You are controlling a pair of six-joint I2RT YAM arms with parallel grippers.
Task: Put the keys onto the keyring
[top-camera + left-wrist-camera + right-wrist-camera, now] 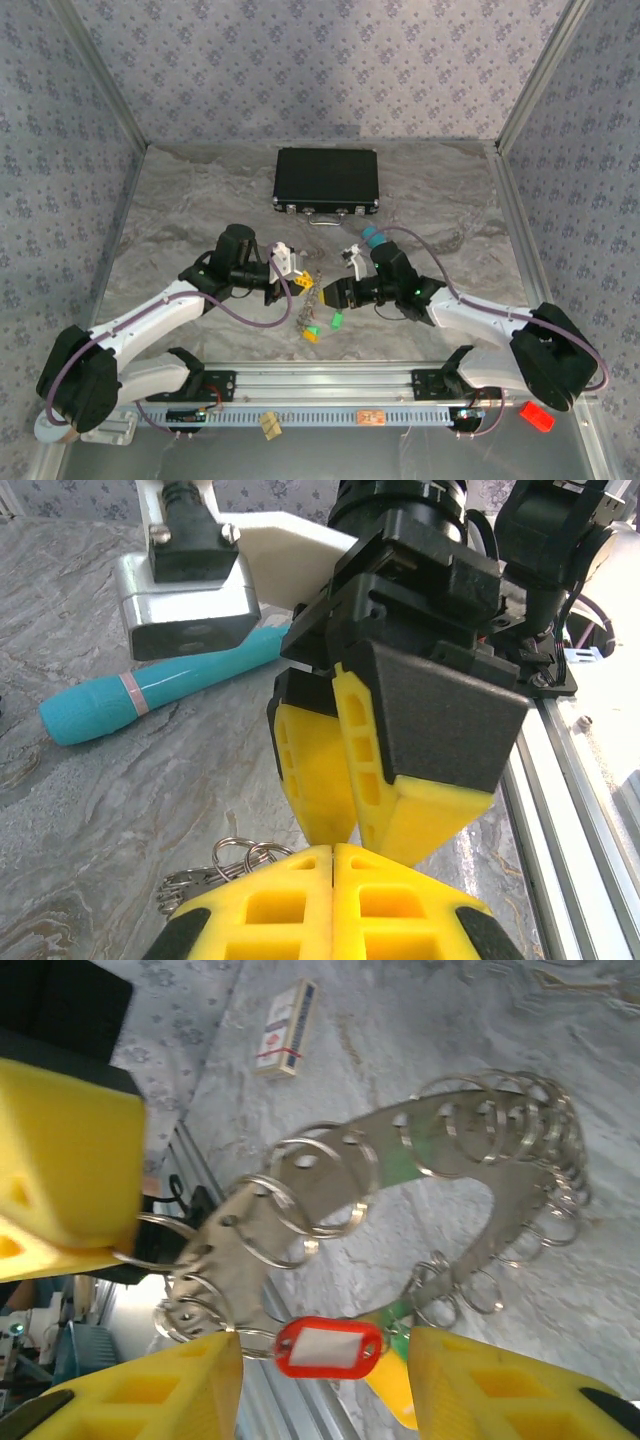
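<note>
Silvery metal, the keyring (400,1120) is a curved band strung with many small split rings. It sits over the marbled counter (450,1020), between the two arms. A red key (328,1348) tag sits at its near end; it already hangs from a ring. The left pincer (332,880) has its pads pressed together, seemingly pinching one end of the band. The right pincer (322,1352) stands apart around the red tag. We judge threading is done; next, close squarely on that tag.

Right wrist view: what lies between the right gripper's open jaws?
A red key tag hangs there from the keyring, apart from both jaws of the right gripper, as the right wrist view shows.
</note>
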